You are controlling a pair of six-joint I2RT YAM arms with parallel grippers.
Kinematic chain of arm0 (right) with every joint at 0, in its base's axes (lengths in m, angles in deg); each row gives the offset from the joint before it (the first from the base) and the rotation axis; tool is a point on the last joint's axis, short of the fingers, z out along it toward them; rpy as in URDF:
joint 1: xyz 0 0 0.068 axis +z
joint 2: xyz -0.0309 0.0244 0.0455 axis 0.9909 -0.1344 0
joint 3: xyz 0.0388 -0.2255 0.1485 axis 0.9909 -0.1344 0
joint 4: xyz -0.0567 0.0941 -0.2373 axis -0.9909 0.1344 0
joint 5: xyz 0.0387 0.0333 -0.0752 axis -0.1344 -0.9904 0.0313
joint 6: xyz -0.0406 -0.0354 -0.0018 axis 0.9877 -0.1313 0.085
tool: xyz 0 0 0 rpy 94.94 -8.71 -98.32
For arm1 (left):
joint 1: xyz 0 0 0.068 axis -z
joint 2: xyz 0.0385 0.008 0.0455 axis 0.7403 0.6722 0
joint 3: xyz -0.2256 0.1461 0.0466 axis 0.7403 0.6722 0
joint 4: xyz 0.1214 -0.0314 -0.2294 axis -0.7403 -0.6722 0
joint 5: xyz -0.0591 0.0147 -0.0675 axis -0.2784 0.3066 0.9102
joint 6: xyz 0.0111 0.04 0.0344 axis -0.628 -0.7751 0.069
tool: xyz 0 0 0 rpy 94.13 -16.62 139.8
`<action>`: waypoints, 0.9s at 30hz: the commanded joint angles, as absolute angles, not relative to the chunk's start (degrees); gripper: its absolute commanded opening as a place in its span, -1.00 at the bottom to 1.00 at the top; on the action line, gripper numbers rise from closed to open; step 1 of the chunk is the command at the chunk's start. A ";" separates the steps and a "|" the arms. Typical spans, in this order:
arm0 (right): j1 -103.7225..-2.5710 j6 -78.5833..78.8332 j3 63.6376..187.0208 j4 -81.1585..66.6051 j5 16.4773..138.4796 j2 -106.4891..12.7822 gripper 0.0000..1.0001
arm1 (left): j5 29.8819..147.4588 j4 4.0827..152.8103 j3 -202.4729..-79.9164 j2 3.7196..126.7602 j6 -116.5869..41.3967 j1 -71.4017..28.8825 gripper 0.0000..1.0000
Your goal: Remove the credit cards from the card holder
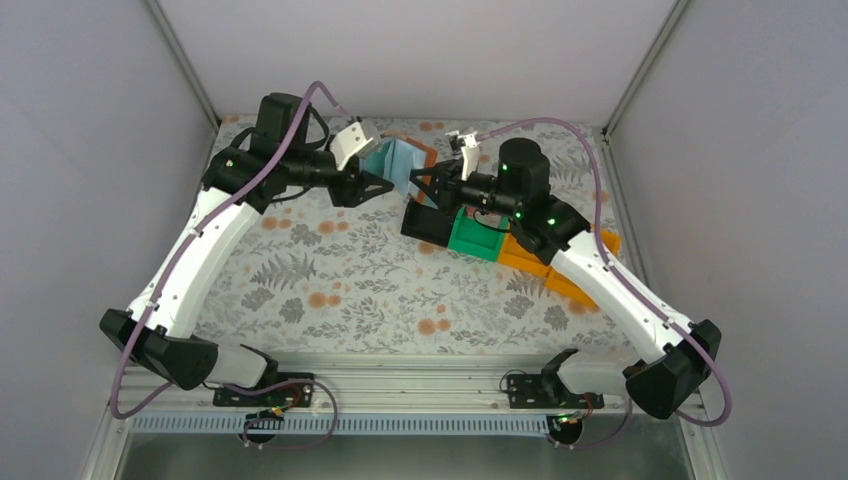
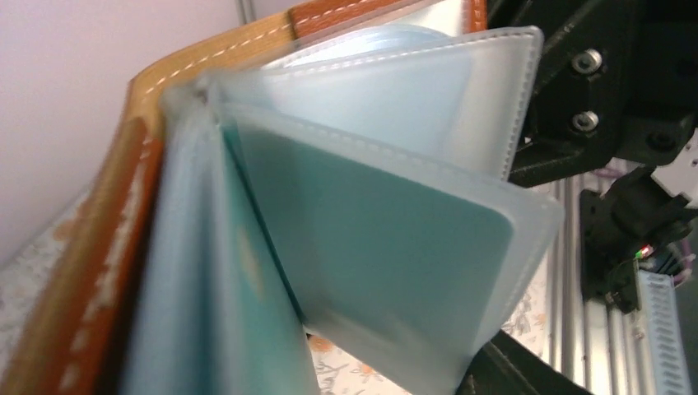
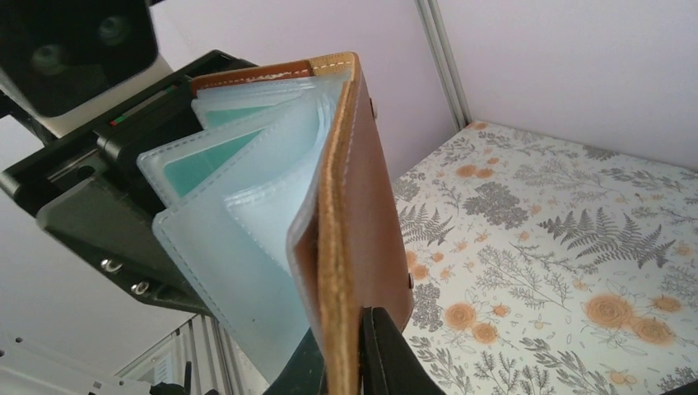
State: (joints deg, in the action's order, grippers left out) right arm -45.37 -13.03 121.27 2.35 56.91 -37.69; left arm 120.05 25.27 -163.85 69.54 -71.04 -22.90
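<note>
Smooth brown leather-look outside on the card holder (image 3: 362, 214), with pale stitched thread along the edges. Inside, soft see-through plastic sleeves (image 3: 239, 271), a bit milky and shiny, with stitched rims. In one sleeve, a smooth teal plastic card (image 2: 379, 239). Underneath, a matt cloth-like cover (image 1: 340, 280), printed with grey leaves and orange flowers. Hard plastic bins (image 1: 478, 235) in black, green and orange, slightly shiny. Ribbed bare metal rail (image 1: 420, 385) at the near edge. Plain matt walls (image 1: 80, 150) all around.

floral-patterned table (image 1: 330, 275) carries a black bin (image 1: 422, 222), green bin (image 1: 472, 240) and orange bin (image 1: 535, 264), side by side.
</note>
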 commanded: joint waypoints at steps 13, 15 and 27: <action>-47.01 -5.73 121.37 2.76 46.34 -32.69 -0.92 | 131.78 19.09 -166.43 67.55 -75.14 -26.32 -0.95; -48.18 -4.48 121.00 3.90 46.77 -32.06 -0.92 | 133.18 17.09 -166.59 67.05 -76.46 -26.73 -0.95; -52.77 -3.80 126.14 18.20 65.92 -27.45 -0.25 | 101.61 25.15 -161.60 67.28 -66.00 -26.71 -0.95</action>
State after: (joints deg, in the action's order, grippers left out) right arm -52.84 -3.80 122.73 14.56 60.48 -29.30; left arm 114.50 20.95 -162.93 67.26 -69.99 -26.55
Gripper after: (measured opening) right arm 0.378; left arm 0.066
